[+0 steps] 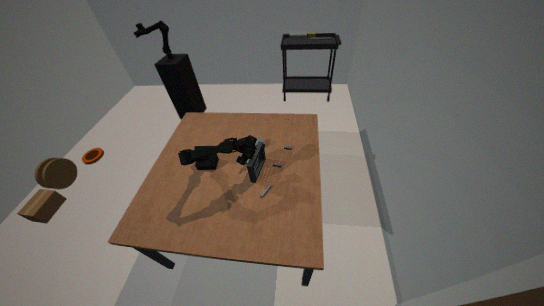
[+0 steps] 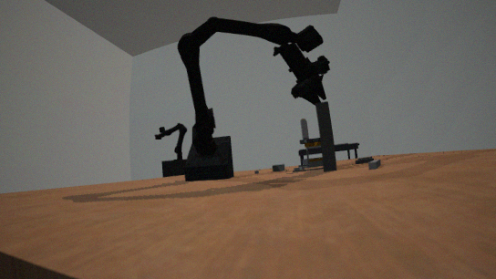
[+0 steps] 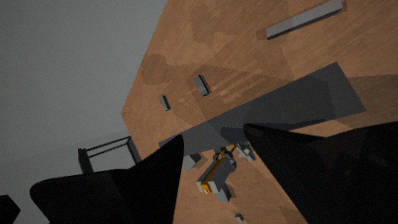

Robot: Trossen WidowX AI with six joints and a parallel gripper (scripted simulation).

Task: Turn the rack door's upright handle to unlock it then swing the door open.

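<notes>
The dark rack frame (image 1: 259,167) (image 2: 326,139) (image 3: 305,102) stands upright on the table (image 1: 215,235) (image 2: 228,219) (image 3: 240,55). My gripper (image 2: 321,100) (image 3: 213,133) is open and points down. Its fingertips are very close to the rack's top edge in the exterior view; whether they touch it I cannot tell. In the wrist view the slab-like rack top crosses beyond the fingertips. A grey and yellow fixture (image 2: 304,129) (image 3: 215,175) stands by the rack on the arm's side, below the fingers. I cannot tell whether it is the door handle. The door's angle is hidden.
Small grey blocks (image 1: 277,165) (image 2: 374,164) (image 3: 201,85) and a longer grey bar (image 1: 266,191) (image 3: 305,20) lie on the table beyond the rack. Another grey block (image 2: 278,168) lies on the arm's side. A dark cart (image 1: 310,42) stands beyond the table.
</notes>
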